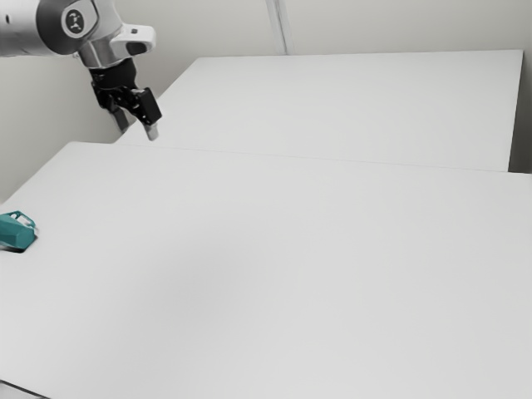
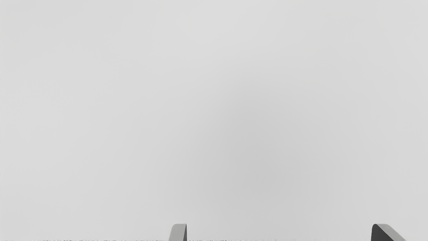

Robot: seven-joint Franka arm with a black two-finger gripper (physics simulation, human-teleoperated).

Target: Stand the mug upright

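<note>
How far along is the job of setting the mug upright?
Done: nothing visible; the teal mug appears to lie on its side on the table. In hand: nothing; the claw hangs open, away from the mug. Left: probably everything, from reaching and gripping to turning it upright and releasing.

Honestly, no words or numbers can be read anywhere here. A round dark badge (image 1: 74, 21) with a pale mark on it can be spotted on the white arm (image 1: 23, 33), but the mark can't really be made out.
</note>
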